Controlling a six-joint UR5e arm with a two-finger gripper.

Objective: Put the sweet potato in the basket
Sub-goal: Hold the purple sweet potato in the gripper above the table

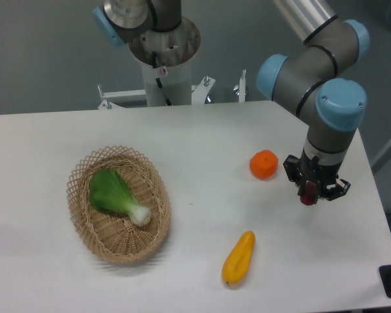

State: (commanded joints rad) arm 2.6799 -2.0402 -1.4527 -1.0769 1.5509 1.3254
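The two-finger end effector point(309, 193) hangs near the right edge of the white tabletop point(202, 150), and there's a small dark reddish-purple sweet potato point(307, 197) pinched between its fingers. Only the lower tip of the tuber shows below the fingers, so the grip looks shallow from here, and whether it has cleared the tabletop is hard to tell.

Here's the worry. The oval tan woven wicker basket point(85, 171) sits well apart, toward the left side of the tabletop, so there's a long carry across. A tapered, smooth tuber held by so little could twist or slide out mid-travel, and if it drops it would likely roll.

The round orange fruit point(264, 164) sits just beside the end effector on its left, right on the direct line to the basket. A low pass could knock it rolling. The long yellow-orange squash-like vegetable point(238, 258) lies near the front edge, out of that line, so less concern there.

Now the basket itself: it's not empty. A green leafy bok choy with a white stem point(117, 195) lies diagonally across the middle. Bare weave shows around it, most of it at the front end. Released onto the greens, the sweet potato could roll to the looped rim; the basket is shallow, so a high drop might bounce it out.
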